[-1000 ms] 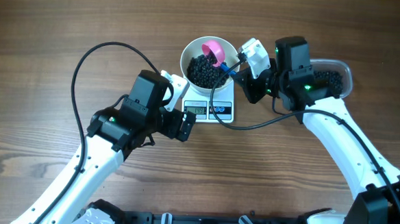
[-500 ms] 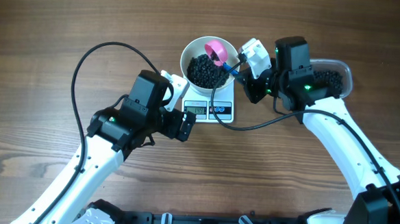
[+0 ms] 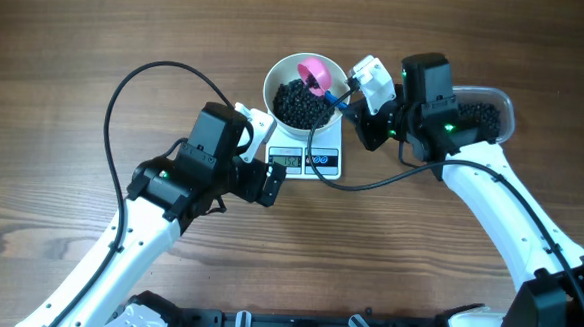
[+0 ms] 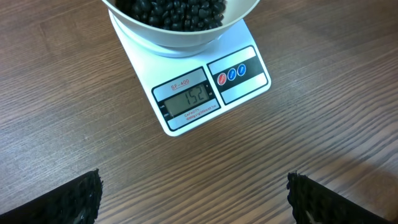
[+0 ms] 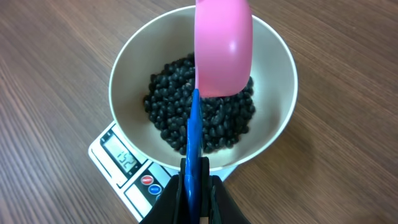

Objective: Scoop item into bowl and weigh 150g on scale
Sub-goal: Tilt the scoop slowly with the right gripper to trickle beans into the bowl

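Right wrist view: I am clenching my right claw (image 5: 194, 186) on the blue handle (image 5: 194, 134) of the pink scoop (image 5: 224, 46), holding it tipped over the bowl (image 5: 280, 93)
Left claw (image 4: 193, 202): I am holding it released, jaws wide, hovering near the scale (image 4: 245, 87), grasping nothing
Beans (image 5: 168, 106): lying heaped in the bowl, which is sitting on the scale; more are lying in the clear tub (image 3: 487, 114)
Display (image 4: 188, 101): appearing to read marginally above target
Risk, scoop: a few beans are still inside; a jolt may be shaking out leftover beans, worsening the overshoot
Risk, rim: the scoop knocking the bowl may be shifting it or falsifying the reading
Risk, left claw: drifting forward may be pressing the scale
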`<state>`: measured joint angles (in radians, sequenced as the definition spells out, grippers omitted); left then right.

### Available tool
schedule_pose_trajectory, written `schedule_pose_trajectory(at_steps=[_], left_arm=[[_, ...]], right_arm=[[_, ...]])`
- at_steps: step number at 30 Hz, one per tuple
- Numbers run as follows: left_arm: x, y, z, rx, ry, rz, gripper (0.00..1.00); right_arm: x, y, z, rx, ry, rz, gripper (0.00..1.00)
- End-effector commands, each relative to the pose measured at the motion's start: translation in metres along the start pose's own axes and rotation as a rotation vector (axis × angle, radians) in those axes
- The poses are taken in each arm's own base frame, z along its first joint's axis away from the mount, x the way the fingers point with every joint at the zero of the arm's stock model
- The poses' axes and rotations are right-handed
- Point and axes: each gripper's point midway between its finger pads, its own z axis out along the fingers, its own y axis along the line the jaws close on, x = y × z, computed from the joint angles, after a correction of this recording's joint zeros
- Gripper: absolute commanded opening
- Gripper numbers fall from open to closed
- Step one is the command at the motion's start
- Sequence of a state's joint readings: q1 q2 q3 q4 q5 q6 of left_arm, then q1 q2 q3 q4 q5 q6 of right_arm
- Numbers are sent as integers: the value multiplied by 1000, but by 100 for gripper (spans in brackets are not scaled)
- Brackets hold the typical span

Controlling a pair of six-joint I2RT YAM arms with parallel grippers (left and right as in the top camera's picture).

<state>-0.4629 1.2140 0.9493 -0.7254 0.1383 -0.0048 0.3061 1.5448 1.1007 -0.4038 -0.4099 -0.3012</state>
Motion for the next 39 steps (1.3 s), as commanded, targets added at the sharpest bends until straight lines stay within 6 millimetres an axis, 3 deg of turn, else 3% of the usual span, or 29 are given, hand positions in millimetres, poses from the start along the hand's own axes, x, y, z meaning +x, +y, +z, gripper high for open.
schedule_pose_trajectory(at_steps=[1, 10, 15, 17, 20, 30, 39], left_arm=[[-7, -1, -3, -5, -17, 3, 100], [-7, -1, -3, -5, -17, 3, 100], [-7, -1, -3, -5, -17, 3, 100], [-7, -1, -3, -5, -17, 3, 100], [-7, -1, -3, -5, -17, 3, 100], [-7, -1, -3, -5, -17, 3, 100], [-7, -1, -3, -5, -17, 3, 100]], right_arm=[[1, 6, 3, -37, -3, 2, 4], [1, 6, 3, -39, -2, 14, 4], [2, 3, 3, -14, 8, -69, 4], [-3, 2, 3, -12, -13, 8, 4], [-6, 14, 3, -82, -34, -21, 4], [-2, 0, 3, -1, -11, 6, 4], [-2, 1, 3, -3, -10, 10, 4]])
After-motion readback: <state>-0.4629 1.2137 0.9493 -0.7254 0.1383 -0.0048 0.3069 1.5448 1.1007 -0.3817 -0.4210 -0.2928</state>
